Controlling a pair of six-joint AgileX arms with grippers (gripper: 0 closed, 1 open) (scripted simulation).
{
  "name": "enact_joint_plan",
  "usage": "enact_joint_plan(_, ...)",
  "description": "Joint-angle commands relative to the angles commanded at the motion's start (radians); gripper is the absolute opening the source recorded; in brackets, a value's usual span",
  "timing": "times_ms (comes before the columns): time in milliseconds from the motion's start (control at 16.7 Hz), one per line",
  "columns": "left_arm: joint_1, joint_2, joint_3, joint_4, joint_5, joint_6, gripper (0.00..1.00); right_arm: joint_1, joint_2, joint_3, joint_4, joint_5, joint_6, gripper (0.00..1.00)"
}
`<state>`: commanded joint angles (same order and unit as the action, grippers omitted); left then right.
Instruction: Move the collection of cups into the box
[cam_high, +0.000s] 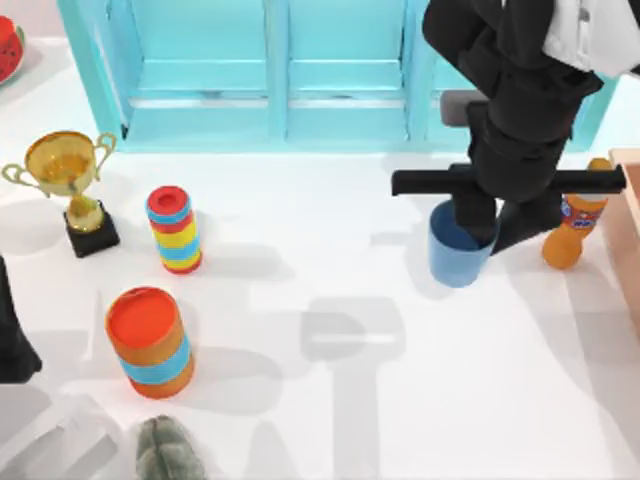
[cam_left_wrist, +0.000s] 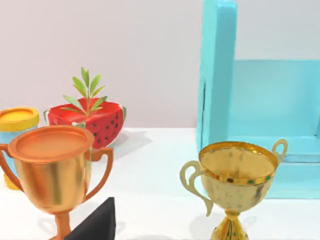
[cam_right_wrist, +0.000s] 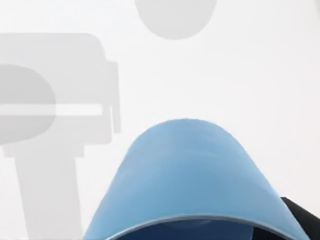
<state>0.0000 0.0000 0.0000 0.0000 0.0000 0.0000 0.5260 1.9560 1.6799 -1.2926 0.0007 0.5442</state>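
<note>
The right tool (cam_high: 490, 232) reaches down over the blue cup (cam_high: 458, 256), one finger inside the rim and one outside, clamped on its wall (the cup sits directly beneath the wrist). The tan box (cam_high: 628, 230) lies just beyond, to the tool's right. The left arm is parked at the table's (cam_high: 330, 400) left edge.

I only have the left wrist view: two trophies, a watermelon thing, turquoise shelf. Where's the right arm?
Observer: The right gripper is at the blue cup, right of the table's middle, one finger inside the rim.
Operator: Box nearby?
Observer: A tan box edge sits at the table's right side, past an orange bottle.
Operator: Anything else on the left side?
Observer: Two striped cylinders stand right of the gold trophy.
</note>
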Motion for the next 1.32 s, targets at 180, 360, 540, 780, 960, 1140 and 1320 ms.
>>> enact_joint_plan(180,0.000,0.000,0.000,0.000,0.000,0.000,1.00,0.001,0.005,0.004,-0.002,-0.001,-0.005,0.00)
enact_joint_plan(360,0.000,0.000,0.000,0.000,0.000,0.000,1.00,-0.032,-0.001,-0.001,-0.036,-0.023,-0.058,0.00)
enact_joint_plan(540,0.000,0.000,0.000,0.000,0.000,0.000,1.00,-0.094,-0.015,-0.014,-0.087,-0.057,-0.153,0.00)
enact_joint_plan(780,0.000,0.000,0.000,0.000,0.000,0.000,1.00,-0.191,-0.044,-0.038,-0.164,-0.106,-0.293,0.00)
enact_joint_plan(960,0.000,0.000,0.000,0.000,0.000,0.000,1.00,-0.281,-0.072,-0.054,-0.203,-0.125,-0.400,0.00)
enact_joint_plan(1140,0.000,0.000,0.000,0.000,0.000,0.000,1.00,-0.397,-0.098,-0.063,-0.214,-0.122,-0.513,0.00)
enact_joint_plan(1320,0.000,0.000,0.000,0.000,0.000,0.000,1.00,-0.545,-0.116,-0.058,-0.200,-0.097,-0.637,0.00)
